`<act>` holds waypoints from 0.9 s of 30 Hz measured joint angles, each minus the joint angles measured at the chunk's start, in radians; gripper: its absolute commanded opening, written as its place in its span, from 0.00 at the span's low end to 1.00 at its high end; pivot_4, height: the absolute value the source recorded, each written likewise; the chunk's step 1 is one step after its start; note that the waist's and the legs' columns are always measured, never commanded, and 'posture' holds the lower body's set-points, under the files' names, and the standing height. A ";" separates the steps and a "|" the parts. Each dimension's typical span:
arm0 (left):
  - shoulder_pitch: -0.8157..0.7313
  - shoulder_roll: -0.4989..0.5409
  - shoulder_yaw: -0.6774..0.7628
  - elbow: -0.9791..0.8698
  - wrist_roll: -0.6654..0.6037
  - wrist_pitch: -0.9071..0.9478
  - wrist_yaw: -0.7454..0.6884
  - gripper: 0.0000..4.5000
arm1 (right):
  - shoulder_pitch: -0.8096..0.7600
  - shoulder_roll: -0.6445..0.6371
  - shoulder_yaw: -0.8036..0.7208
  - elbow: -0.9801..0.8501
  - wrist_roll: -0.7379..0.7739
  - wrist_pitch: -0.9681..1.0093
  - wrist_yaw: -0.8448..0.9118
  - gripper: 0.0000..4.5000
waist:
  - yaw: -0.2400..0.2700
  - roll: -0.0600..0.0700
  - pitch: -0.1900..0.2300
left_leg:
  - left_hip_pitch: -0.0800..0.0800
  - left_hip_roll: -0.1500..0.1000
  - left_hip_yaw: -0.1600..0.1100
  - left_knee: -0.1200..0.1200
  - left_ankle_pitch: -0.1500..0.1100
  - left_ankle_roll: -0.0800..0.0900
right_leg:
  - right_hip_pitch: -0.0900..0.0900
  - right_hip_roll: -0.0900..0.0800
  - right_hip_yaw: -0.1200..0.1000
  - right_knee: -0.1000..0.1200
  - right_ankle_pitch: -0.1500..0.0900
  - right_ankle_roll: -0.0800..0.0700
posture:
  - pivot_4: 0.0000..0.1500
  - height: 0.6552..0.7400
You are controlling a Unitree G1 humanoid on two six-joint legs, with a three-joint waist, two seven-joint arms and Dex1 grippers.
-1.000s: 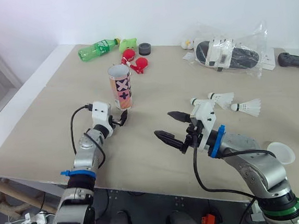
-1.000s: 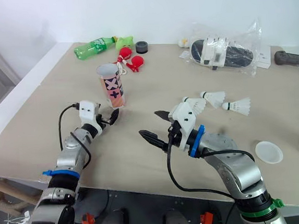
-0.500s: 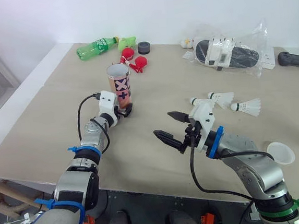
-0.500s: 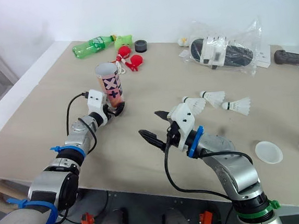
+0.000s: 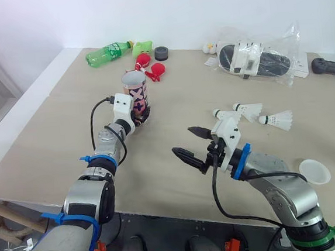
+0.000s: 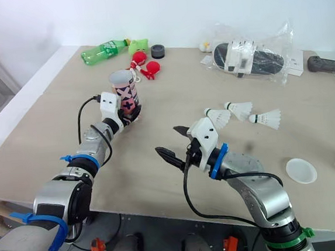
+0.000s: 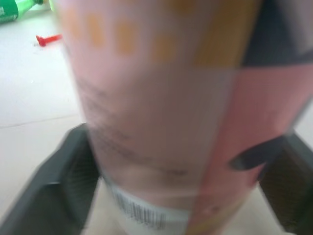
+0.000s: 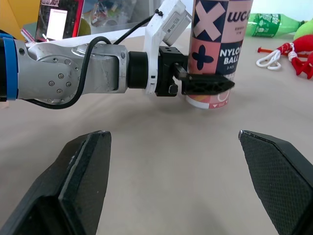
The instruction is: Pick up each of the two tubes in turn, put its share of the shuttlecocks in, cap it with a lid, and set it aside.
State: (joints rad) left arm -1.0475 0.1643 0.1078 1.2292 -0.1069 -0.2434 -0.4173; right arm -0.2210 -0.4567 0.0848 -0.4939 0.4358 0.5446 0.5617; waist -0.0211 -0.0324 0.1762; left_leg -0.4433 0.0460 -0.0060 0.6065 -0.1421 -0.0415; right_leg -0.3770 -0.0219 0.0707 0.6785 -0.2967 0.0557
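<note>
1. pale beige wooden table (image 5: 56,123), matte and flat, set against a white wall.
2. one crinkled clear plastic bag (image 5: 266,46) with dark contents lies at the far side.
3. one green plastic bottle (image 5: 107,54) lies on its side at the far left.
4. one pink cardboard tube (image 5: 135,90) printed with black crosses stands upright and open-topped on the table's left half. the left gripper (image 5: 140,117) has its fingers spread, one on each side of the tube's base, close against it.
5. the right gripper (image 5: 183,140) hovers mid-table, its two tapered black fingers wide apart around nothing.
6. three white feathered shuttlecocks (image 5: 278,118) lie close together just beyond the right gripper.
7. one round white plastic lid (image 5: 315,171) lies near the right front edge.
</note>
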 measured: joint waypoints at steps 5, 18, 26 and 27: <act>0.000 0.001 0.005 0.000 0.002 -0.001 -0.001 0.68 | 0.000 0.000 0.000 -0.016 0.000 0.004 0.000 1.00 | 0.000 0.000 0.000 | 0.000 0.000 0.000 0.000 0.000 0.000 | 0.000 0.000 0.000 0.000 0.000 0.000 | 1.00 1.00; 0.238 0.332 -0.223 -0.699 0.029 0.254 -0.621 0.68 | 0.065 -0.077 -0.219 -0.037 0.015 0.054 -0.078 1.00 | -0.006 0.000 0.000 | 0.000 0.002 0.001 -0.006 0.001 -0.003 | -0.004 0.001 0.000 0.002 -0.002 -0.005 | 1.00 1.00; 0.286 0.590 -0.351 -1.111 0.068 0.531 -0.858 0.68 | 0.005 0.005 -0.167 0.124 -0.168 0.038 -0.258 1.00 | -0.015 0.002 0.000 | 0.000 0.002 0.001 -0.004 0.003 -0.001 | -0.005 0.001 0.001 0.004 -0.001 -0.005 | 1.00 1.00; 0.292 0.597 -0.359 -1.130 0.068 0.555 -0.862 0.68 | -0.005 0.018 -0.159 0.148 -0.179 0.030 -0.265 1.00 | -0.015 0.002 0.000 | 0.000 0.002 0.001 -0.004 0.003 -0.001 | -0.005 0.001 0.001 0.004 -0.001 -0.005 | 1.00 1.00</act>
State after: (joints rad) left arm -0.7560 0.7609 -0.2507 0.0996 -0.0388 0.3117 -1.2792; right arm -0.2260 -0.4385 -0.0746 -0.3459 0.2565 0.5750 0.2964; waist -0.0360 -0.0307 0.1766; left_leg -0.4431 0.0483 -0.0051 0.6028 -0.1392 -0.0424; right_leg -0.3818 -0.0205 0.0714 0.6826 -0.2974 0.0505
